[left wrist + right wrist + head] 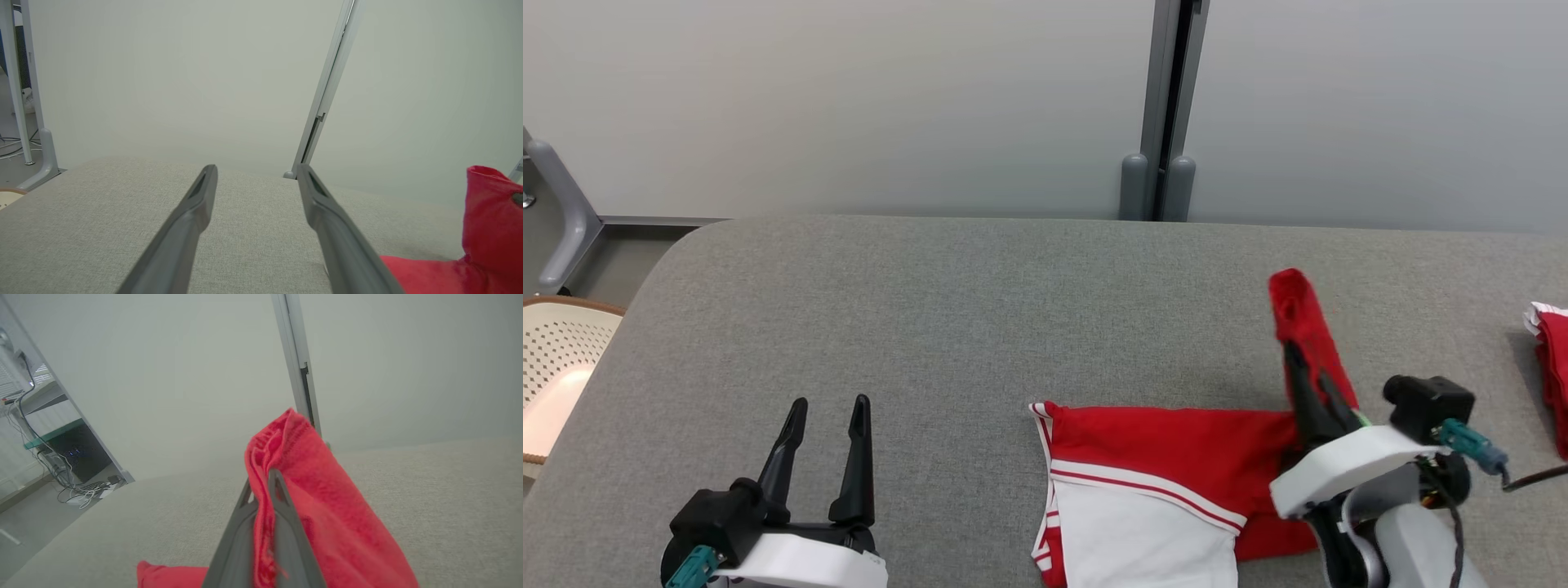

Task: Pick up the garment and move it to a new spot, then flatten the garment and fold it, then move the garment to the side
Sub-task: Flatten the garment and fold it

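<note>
Garment (1168, 457) was soft matt cloth, fuzzy nap. Desk (980, 327) carried coarse grey woven covering, matt. Fingers (856, 465) looked smooth dark plastic, dull sheen.

The desk (947, 327) had a grey woven covering. A grey vertical post (1168, 106) stood behind its far edge. A cream perforated basket (556, 359) sat beyond its left side. A separate red cloth (1553, 367) lay at its right edge.

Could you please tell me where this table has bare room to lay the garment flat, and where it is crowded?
Bare grey table runs across the far half, and between the open left gripper and the garment. Crowded: near right, where the right gripper pinches the garment, with another red cloth at the right edge.
</note>
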`<state>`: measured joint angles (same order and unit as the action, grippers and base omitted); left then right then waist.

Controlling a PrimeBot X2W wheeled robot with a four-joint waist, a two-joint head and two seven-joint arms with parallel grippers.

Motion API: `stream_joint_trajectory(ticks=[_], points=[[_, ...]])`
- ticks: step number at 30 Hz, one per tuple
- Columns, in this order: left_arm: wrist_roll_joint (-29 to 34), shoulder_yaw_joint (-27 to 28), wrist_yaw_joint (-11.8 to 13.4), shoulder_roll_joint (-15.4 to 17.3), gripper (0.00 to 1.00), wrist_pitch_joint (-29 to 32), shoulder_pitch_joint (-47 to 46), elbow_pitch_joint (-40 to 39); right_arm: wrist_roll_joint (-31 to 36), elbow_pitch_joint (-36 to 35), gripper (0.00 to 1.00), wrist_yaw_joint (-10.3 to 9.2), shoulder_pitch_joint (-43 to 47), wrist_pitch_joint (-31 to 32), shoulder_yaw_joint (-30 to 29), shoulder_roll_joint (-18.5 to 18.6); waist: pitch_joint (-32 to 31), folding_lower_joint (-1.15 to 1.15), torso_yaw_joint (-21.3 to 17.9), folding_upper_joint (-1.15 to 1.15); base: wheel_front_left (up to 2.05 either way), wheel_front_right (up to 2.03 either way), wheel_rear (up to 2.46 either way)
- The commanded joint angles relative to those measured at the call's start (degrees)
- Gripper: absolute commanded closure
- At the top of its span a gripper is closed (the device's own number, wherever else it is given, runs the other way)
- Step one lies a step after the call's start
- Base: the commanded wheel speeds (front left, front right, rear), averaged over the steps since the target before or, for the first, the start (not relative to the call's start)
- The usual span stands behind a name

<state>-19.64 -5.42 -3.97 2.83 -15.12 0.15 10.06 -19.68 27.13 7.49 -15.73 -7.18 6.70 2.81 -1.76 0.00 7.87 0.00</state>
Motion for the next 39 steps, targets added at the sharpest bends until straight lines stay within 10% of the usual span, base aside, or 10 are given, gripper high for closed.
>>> stream_joint_trajectory(ticks=[1,20,21,23,24,39], points=[[-0.1,0.1,0.0,0.2,0.00,0.0,0.5,0.3,-3.8,-2.5,1.00,0.01,1.8,1.4,4.2,0.2,-0.2,0.00,0.2,0.00,0.00,0.00,0.00],[-0.8,-1.0,-0.1,0.2,0.00,0.0,-0.9,1.1,-15.5,6.3,1.00,0.00,2.4,-1.8,27.8,0.1,2.1,0.00,5.5,0.00,0.00,0.00,0.00],[-0.9,-1.1,-0.1,0.2,0.00,0.0,-0.9,1.2,-15.8,7.3,0.96,0.00,1.9,-2.4,28.6,0.1,2.3,0.00,5.9,0.00,0.00,0.00,0.00],[-0.9,-1.2,0.0,0.2,0.00,0.0,-1.0,1.4,-17.6,8.6,0.45,0.00,1.2,-3.2,30.8,0.1,2.7,0.00,6.3,0.00,0.00,0.00,0.00],[-1.0,-1.1,0.0,0.2,0.00,0.0,-1.0,1.4,-18.8,8.9,0.00,0.00,1.0,-3.3,32.3,0.1,2.8,0.00,6.5,0.00,0.00,0.00,0.00],[-1.3,-0.9,0.5,0.2,0.00,0.0,-1.0,1.4,-35.9,8.6,0.00,0.00,-3.3,-3.0,46.2,0.2,2.2,0.00,5.0,0.00,0.00,0.00,0.00]])
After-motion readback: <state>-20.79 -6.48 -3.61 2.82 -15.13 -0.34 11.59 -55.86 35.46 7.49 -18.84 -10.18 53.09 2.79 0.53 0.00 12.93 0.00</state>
